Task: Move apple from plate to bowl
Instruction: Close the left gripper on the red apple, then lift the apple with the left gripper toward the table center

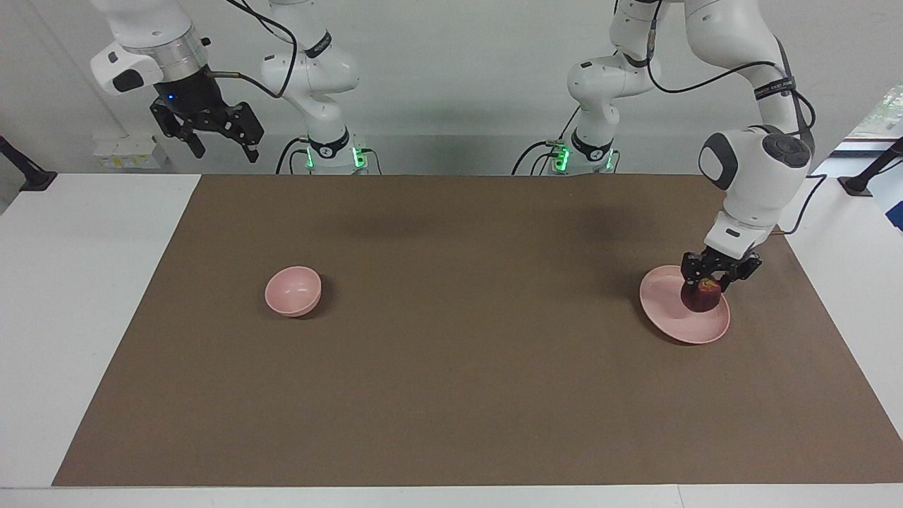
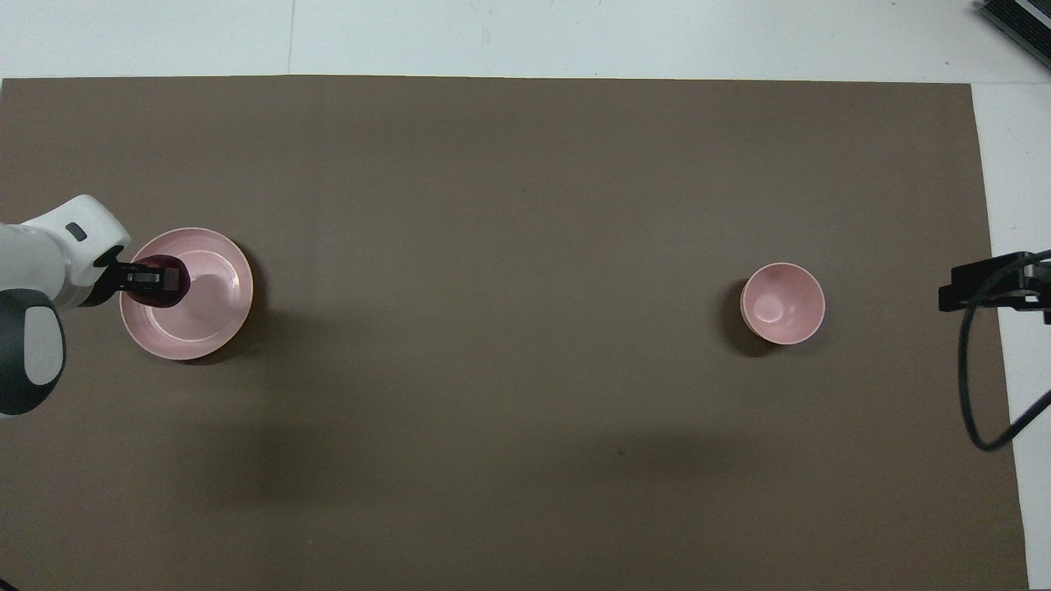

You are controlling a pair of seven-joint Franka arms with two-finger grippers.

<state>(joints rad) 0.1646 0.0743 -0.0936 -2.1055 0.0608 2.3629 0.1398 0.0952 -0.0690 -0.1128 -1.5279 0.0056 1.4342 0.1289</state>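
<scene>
One dark red apple (image 1: 700, 296), yellowish at its stem, held just above the plate (image 1: 670, 317).

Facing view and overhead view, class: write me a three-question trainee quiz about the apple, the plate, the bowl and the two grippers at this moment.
1. True or false: the apple lies in the bowl.
2. Which gripper is down at the plate? A) left gripper B) right gripper
3. Fill in: the bowl sits toward the ____ arm's end of the table.

Key
1. False: the apple is just above the plate, with the left gripper around it.
2. A: the right gripper waits, raised above the table's edge at its own end.
3. Right.
</scene>
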